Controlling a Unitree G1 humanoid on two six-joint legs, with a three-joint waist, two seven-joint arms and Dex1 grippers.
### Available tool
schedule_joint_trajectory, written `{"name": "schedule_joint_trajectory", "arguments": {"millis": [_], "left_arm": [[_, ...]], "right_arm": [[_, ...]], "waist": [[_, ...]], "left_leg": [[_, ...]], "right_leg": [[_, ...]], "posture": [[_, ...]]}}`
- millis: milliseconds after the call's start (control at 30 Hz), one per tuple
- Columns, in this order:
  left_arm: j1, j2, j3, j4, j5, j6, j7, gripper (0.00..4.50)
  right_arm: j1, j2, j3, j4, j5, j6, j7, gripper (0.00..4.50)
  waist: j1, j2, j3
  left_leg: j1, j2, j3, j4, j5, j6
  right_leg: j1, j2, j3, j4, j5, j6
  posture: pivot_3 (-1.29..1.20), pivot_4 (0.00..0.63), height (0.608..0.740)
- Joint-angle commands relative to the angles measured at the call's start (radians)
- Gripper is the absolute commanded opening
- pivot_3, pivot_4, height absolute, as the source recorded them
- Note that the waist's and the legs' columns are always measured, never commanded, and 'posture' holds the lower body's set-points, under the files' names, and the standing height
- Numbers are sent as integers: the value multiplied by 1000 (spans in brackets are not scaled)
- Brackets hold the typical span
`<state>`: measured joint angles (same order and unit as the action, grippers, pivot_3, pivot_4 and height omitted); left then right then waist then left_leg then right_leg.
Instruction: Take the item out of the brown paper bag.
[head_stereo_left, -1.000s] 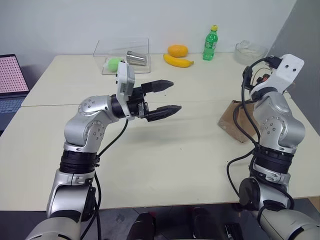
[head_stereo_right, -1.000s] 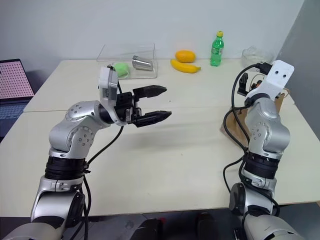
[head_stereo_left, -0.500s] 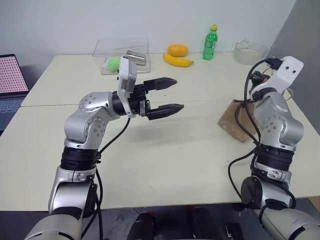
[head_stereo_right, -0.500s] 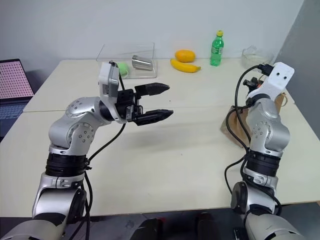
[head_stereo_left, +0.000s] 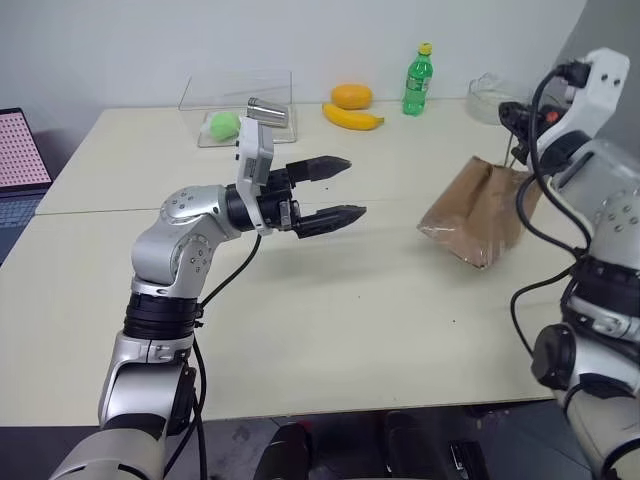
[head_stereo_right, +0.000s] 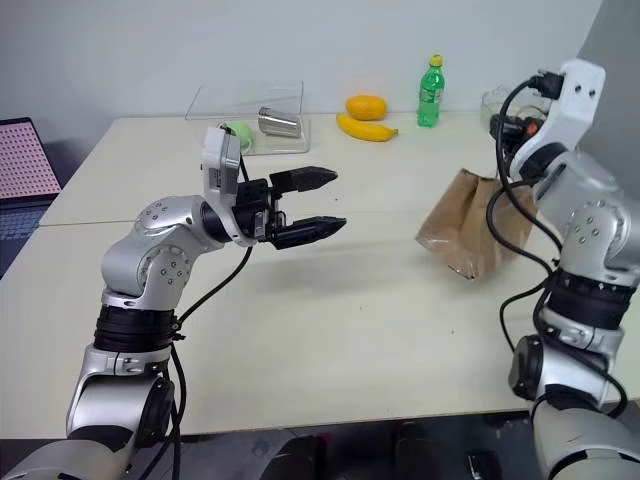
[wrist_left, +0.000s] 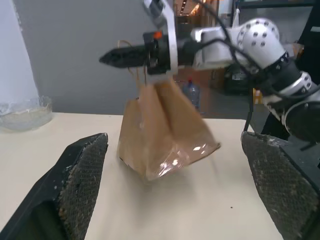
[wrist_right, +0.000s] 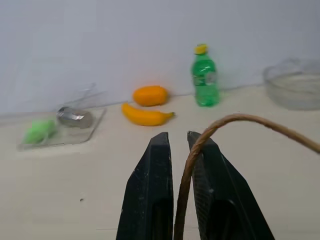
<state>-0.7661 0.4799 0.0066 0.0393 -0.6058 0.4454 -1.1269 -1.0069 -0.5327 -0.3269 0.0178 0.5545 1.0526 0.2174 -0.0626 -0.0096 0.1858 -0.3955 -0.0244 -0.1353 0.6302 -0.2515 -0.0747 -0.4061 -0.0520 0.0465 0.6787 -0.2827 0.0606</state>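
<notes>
One right pincer (wrist_left: 112, 58) pinches the brown paper bag (head_stereo_left: 478, 210) handle; left pincer (head_stereo_left: 345, 189) gapes wide.

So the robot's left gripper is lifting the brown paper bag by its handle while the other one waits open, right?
Wrong arm. The right gripper, shut on the cord handle, lifts the brown paper bag; the left gripper waits open. The left wrist view shows it.

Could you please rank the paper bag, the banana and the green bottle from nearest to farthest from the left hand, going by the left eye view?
From the left hand:
1. Paper bag, above the table to its right.
2. Banana, toward the table's far edge.
3. Green bottle, at the far edge, right of the banana.
</notes>
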Motion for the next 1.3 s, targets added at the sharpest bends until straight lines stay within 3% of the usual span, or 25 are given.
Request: {"name": "schedule_joint_trajectory", "arguments": {"millis": [33, 300, 633, 767, 933, 1100, 1300], "left_arm": [[6, 32, 34, -32, -13, 15, 2, 4500], [104, 111, 104, -149, -91, 144, 48, 4500], [253, 211, 175, -302, -175, 256, 93, 4500], [310, 220, 190, -362, -211, 291, 119, 4500], [390, 230, 203, -422, -249, 316, 145, 4500], [416, 235, 200, -438, -261, 313, 154, 4500], [429, 238, 198, -448, -274, 314, 163, 4500]], "right_arm": [[-66, -49, 82, 43, 38, 12, 168, 230], [-212, -47, 327, 220, -14, -101, 525, 149], [-451, 73, 558, 600, -205, -450, 983, 128], [-519, 85, 657, 740, -359, -712, 1124, 127], [-586, 110, 708, 882, -488, -963, 1213, 126], [-618, 130, 715, 951, -553, -1072, 1291, 126], [-672, 154, 707, 1041, -640, -1225, 1237, 125]], "waist": [[-1, 0, 0], [-11, 0, 2], [-24, 0, 3], [-21, 0, 3], [-23, 0, 4], [-22, -1, 3], [-25, 0, 4]], "left_leg": [[0, 0, 0, 0, 0, 0], [-1, 0, -1, 0, 0, 0], [-2, 0, -1, 1, 0, 0], [-3, 0, -1, 1, 0, -1], [-3, 0, -1, 1, 3, -5], [-3, 0, -1, 1, 3, -6], [-3, 1, -1, 1, 4, -7]], "right_leg": [[0, 0, 0, 0, 0, 0], [-1, 0, -1, 0, 0, 0], [-3, -1, -1, 1, 0, 0], [-3, -1, -1, 0, 0, 0], [-5, -1, -1, 1, 0, 0], [-5, -1, -1, 2, 0, 0], [-5, -1, -1, 2, 1, -1]], "posture": [[0, 150, 740], [0, 150, 740], [0, 150, 740], [0, 150, 740], [0, 150, 740], [0, 150, 740], [0, 150, 740]]}}
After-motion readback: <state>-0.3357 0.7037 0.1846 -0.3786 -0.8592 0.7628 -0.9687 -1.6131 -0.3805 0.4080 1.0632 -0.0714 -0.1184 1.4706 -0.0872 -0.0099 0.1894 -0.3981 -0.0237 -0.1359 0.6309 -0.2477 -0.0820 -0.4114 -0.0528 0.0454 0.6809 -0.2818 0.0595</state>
